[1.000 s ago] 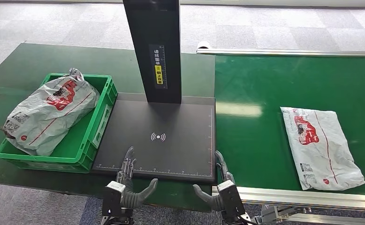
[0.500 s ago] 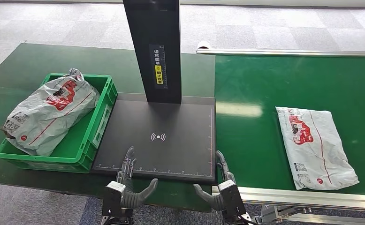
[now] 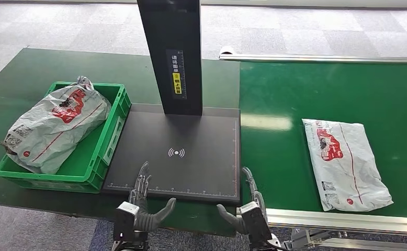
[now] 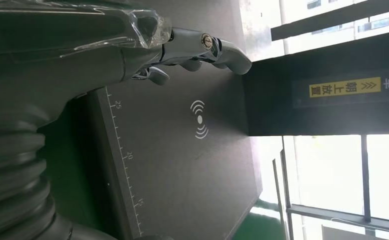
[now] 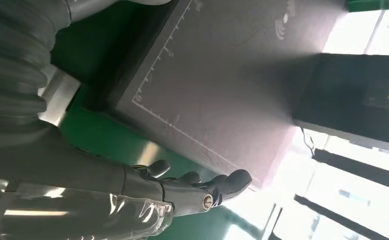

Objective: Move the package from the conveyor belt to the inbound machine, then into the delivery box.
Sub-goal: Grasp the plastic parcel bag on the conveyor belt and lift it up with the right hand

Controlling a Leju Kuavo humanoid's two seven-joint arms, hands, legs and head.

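1. The package [image 3: 345, 163], a grey mailer with red print, lies flat on the green conveyor belt [image 3: 290, 99] in the right half of the head view, well apart from both hands. Picking it up is the step in hand, and no grasp has begun.
2. The right hand [image 3: 246, 206] sits at lower centre, by the near right corner of the inbound machine [image 3: 191, 172]. Its fingers are spread and it holds nothing. It is the nearer hand, so I judge the reach should be its job.
3. The left hand [image 3: 141, 206] sits at the machine's near left edge, likewise released and empty. Better it stays out of the way.
4. The mailer looks soft and thin. A grip taken at its near edge or across a bulging part should lift more surely than a press on the flat middle.
5. Carry it towards picture left and lay it flat on the black plate near the wireless mark [image 3: 176, 152], clear of the black column [image 3: 171, 52].
6. The delivery box [image 3: 110, 138], a green crate at middle left, already holds another grey mailer [image 3: 55, 125], so room there is tight.
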